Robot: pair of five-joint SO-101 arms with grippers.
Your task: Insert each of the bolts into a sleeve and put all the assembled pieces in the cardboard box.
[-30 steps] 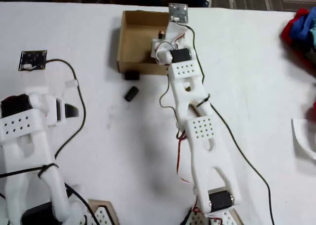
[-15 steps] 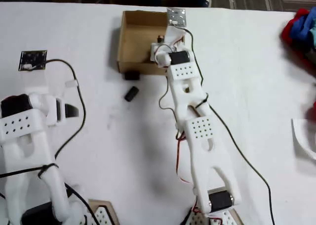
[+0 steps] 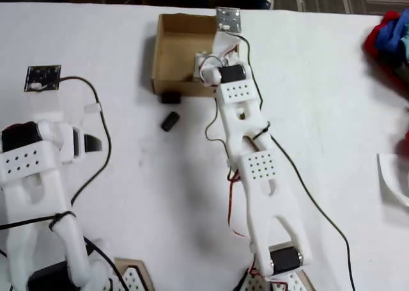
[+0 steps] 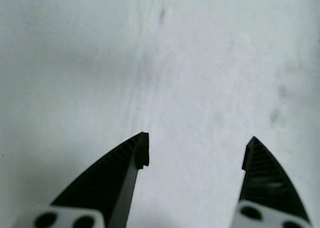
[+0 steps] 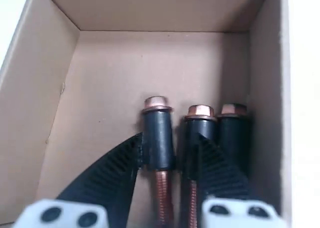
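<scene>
My right gripper sits inside the cardboard box, jaws slightly spread around one sleeved bolt, with the other sleeved bolts just beside one finger. If I lift crooked, I could drag it out.

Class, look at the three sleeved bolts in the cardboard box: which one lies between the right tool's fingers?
The bolt lying apart from the pair that hugs the box wall; the right tool straddles it.

Open brown cardboard box, three copper bolts in black sleeves lying side by side on its floor, two loose sleeves just outside one wall.
</scene>
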